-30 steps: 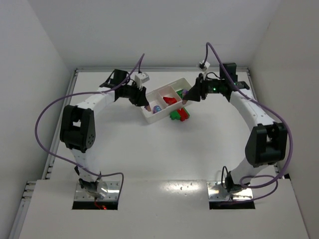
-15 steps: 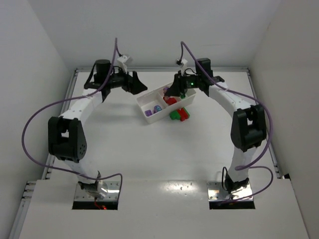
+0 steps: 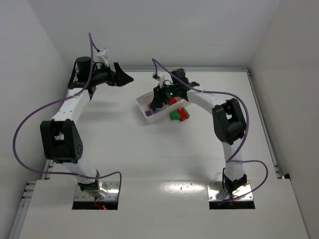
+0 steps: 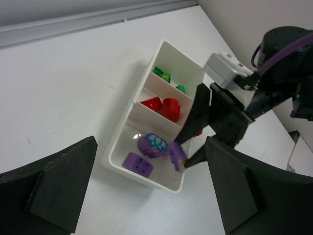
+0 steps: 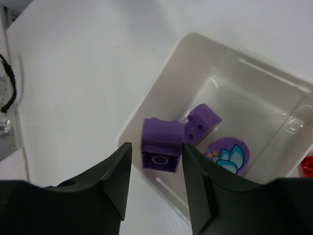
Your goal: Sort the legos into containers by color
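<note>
Left gripper [image 3: 123,77]: swings away to the left, spreads wide.
Right gripper [image 5: 156,147]: crosses to the end compartment [image 5: 168,81], loosening around a purple brick [image 5: 161,149].

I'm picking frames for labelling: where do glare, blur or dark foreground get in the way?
Top external: glare patch on the glossy near shelf, tray small but evenly lit. Left wrist: left gripper's fingers dark and soft-edged, tray crisp. Right wrist: right gripper's fingers dark and blurred, purple brick between them sharp.

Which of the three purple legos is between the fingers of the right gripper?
The plain purple block, between the fingers of the right gripper. The studded purple brick and the flower-printed purple piece lie in the tray.
</note>
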`<state>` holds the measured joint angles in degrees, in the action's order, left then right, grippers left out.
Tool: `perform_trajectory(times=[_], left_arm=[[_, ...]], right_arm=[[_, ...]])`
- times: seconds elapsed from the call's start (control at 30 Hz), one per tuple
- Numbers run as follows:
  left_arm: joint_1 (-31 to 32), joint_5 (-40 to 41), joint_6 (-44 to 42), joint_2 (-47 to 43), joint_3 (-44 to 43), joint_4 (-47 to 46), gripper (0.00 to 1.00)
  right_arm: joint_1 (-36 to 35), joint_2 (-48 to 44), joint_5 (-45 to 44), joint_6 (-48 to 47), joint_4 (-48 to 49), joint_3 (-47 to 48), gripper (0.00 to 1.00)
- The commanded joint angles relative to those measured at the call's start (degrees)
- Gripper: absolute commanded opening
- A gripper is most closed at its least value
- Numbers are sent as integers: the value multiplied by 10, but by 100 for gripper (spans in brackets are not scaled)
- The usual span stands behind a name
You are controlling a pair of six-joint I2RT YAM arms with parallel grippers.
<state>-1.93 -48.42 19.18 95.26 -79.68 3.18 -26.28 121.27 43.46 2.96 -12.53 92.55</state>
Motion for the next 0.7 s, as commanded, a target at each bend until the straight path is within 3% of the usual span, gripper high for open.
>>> perform_trajectory(times=[0.0,0.1,0.23,0.37,0.47,0.6,0.67], left_arm=[[2,-17,-10,-39,13,-7,100],[2,-44,-49,-53,32,4,100],[21,-55,-129,-83,58,41,100],[96,-46,-254,-113,97,126,96],[175,-6,-355,-118,115,211,73],[258,25,-371,-126,141,206,50],[297,50,-366,-112,146,198,45]], right_arm=[[1,12,-30,-20,9,44,47],[-4,17,-38,-25,8,44,63],[-4,-9,-49,-25,23,37,70],[8,-56,-49,-25,17,32,70],[21,-124,-104,-48,-4,-4,69],[46,-226,-213,-61,-22,-56,69],[61,-275,-318,-53,-28,-87,69]])
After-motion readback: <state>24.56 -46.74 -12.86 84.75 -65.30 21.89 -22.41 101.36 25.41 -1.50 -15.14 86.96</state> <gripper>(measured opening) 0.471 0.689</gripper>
